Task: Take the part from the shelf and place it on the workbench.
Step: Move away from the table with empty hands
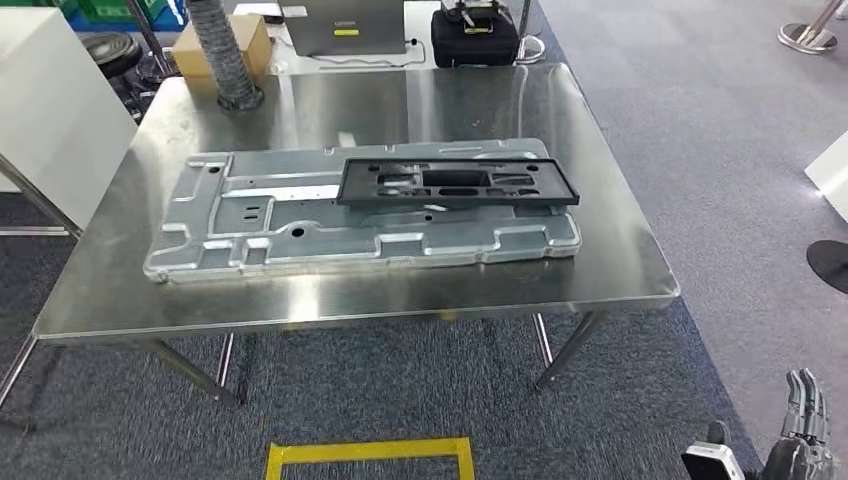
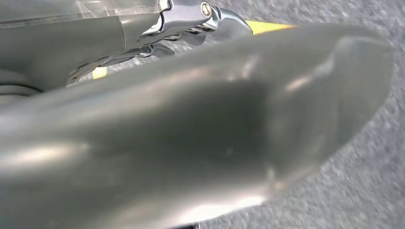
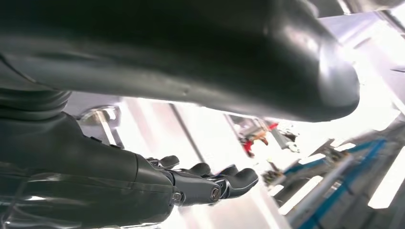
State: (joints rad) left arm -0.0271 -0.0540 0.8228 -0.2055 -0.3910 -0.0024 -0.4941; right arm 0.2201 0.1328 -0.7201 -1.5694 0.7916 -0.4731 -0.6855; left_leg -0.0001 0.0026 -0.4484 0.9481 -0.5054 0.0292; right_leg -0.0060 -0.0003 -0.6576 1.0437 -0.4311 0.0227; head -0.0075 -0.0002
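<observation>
A black rectangular frame part [image 1: 458,182] lies flat on a large silver stamped metal panel [image 1: 300,230], toward the panel's right half. Both rest on the steel workbench [image 1: 610,275] in front of me. My right hand [image 1: 805,432] hangs low at the right, well short of the bench, with its fingers stretched out and nothing in them. In the right wrist view the right hand [image 3: 200,183] has its thumb standing apart from the dark fingers. My left hand [image 2: 191,124] appears in the left wrist view over grey carpet, thumb large and blurred, holding nothing.
A laptop [image 1: 345,25], a black case [image 1: 475,38], a cardboard box [image 1: 258,40] and a ribbed hose [image 1: 225,55] stand at the bench's far edge. A yellow floor marking [image 1: 370,452] lies before the bench. A white cabinet [image 1: 50,100] stands at left.
</observation>
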